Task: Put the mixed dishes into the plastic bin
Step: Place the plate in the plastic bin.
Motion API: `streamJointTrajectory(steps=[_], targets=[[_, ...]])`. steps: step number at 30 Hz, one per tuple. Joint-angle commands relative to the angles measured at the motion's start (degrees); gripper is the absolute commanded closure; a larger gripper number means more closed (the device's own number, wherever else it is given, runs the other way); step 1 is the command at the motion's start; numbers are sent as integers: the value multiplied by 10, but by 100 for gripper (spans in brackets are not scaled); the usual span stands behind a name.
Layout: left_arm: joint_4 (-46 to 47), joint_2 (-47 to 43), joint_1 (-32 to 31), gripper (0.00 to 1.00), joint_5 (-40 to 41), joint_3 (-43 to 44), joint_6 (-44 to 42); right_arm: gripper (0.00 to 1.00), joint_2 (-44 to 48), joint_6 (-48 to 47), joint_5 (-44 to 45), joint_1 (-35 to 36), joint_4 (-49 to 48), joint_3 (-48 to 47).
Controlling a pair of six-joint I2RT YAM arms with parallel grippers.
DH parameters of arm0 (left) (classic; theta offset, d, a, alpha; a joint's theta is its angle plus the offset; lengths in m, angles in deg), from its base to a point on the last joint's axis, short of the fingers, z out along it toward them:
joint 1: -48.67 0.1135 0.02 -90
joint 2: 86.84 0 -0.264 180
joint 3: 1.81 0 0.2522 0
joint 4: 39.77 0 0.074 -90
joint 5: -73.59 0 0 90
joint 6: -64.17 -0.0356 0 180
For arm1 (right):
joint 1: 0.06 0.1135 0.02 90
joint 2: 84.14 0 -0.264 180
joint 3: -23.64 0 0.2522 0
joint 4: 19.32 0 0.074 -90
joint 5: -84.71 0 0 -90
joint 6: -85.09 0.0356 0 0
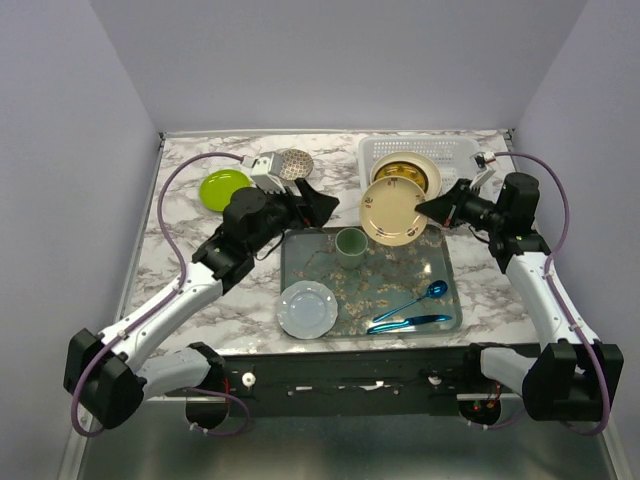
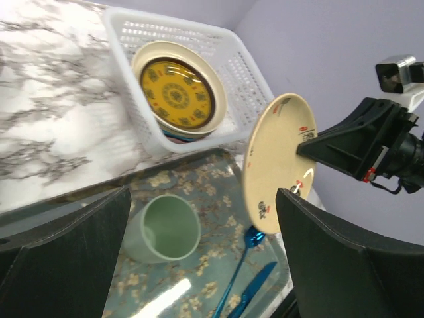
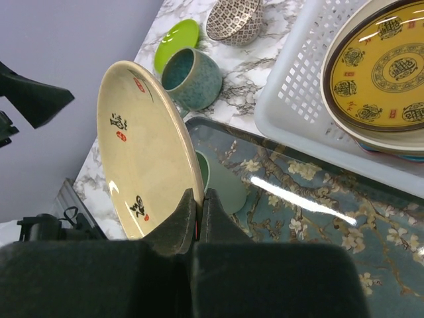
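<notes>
Bin: the white lattice bin sits far right on the counter. It holds a plate stack topped by the amber-yellow plate; I can barely see the ones underneath.
Right jaws: clenched on the rim of the cream plate, which is held on edge in the air just in front of the bin, not inside it yet.
Left jaws: spread wide, grasping nothing.
Out on the counter: the lime green plate, speckled bowl and dark teal mug, all left of the bin.
Tray: a green cup, pale blue plate, blue spoon and knife. I can't tell whether these count.
Progress: I judge it roughly half done.
</notes>
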Motion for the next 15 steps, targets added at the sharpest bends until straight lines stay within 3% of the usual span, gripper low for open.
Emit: streamJointTrajectory(steps=[1,5,15], targets=[[-130,-59,49,1,-29,9,-88,100,-2,-9,-24,-12,-2,-23],[-209,-93,79,1,-19,20,-154,100,-3,-24,-31,-16,0,-26],[-313,-198,81,1,142,2,-289,100,-55,-100,-48,-16,37,-78]])
